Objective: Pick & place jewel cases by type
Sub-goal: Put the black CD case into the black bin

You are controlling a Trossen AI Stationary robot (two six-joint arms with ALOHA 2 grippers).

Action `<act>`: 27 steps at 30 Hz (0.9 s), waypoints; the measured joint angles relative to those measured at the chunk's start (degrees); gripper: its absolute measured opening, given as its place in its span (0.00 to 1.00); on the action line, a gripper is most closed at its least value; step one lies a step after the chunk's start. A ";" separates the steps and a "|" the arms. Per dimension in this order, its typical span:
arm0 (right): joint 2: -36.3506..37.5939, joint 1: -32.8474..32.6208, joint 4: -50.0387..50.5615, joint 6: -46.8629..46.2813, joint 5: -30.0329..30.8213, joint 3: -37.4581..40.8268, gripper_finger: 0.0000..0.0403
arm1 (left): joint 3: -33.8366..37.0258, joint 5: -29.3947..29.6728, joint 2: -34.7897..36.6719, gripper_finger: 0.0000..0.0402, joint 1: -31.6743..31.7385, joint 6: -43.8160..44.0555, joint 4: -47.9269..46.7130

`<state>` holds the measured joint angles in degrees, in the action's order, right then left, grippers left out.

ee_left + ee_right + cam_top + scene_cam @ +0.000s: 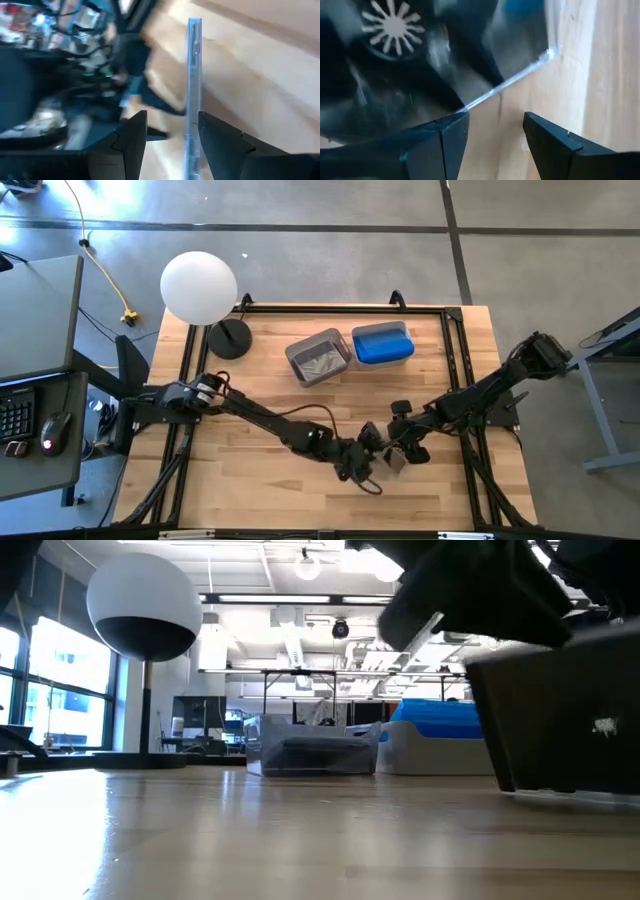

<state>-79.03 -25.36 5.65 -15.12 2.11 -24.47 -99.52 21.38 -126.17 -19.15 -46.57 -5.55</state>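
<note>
A dark jewel case with a clear shiny front (393, 461) stands nearly upright near the table's front edge, its lower edge (570, 795) on the wood. My left gripper (172, 117) is open, and the case (193, 75) shows edge-on between its fingers, close to one of them. My right gripper (495, 117) is open just right of the case (485, 45), whose bright edge runs down to one fingertip. At the back, blue jewel cases (383, 343) lie in a clear tub. My left gripper has the case's edge (193, 145) between its open fingers, right beside one finger (220, 145); whether it touches I cannot tell. My right gripper has the case's edge (480, 99) ending at one fingertip (455, 125); whether it touches I cannot tell.
A grey tub (318, 357) stands at the back middle, left of the clear tub (440, 745). A lamp with a white globe (199, 287) and a black base (230, 338) stands at the far left. Bare wood lies at the front left (250, 490).
</note>
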 joint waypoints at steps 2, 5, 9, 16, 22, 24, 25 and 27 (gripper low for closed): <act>-0.22 -0.02 -1.71 -0.04 -1.39 0.02 0.47 | -1.20 1.06 -0.06 0.43 0.60 -0.24 -1.32; -0.31 -0.09 -4.48 0.38 -3.54 0.04 0.47 | -1.32 -0.95 -0.70 0.43 2.08 -0.56 -4.58; -0.42 -0.17 -6.95 1.37 -4.76 0.15 0.47 | -1.36 -2.95 -0.57 0.43 3.43 2.75 -8.20; -0.25 -0.17 -4.93 2.13 -2.59 0.04 0.47 | -1.34 -7.32 -0.52 0.38 3.92 1.04 -9.02; -0.19 -0.13 -4.60 2.80 -1.82 0.04 0.47 | -1.34 -7.63 -0.52 0.23 2.97 0.31 -9.54; -0.17 -0.12 -4.49 3.82 -1.59 0.04 0.47 | -1.34 -7.66 -0.52 0.18 2.67 0.28 -9.72; -0.14 -0.09 -4.40 4.66 -1.45 0.04 0.47 | -1.34 -7.64 -0.51 0.16 2.62 0.24 -9.72; -0.14 -0.09 -4.31 6.58 -1.44 0.04 0.47 | -1.34 -7.52 -0.50 0.13 2.27 0.09 -9.73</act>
<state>-79.18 -25.45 1.34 -8.54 0.67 -24.43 -100.86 13.87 -126.67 -16.88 -46.48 -15.28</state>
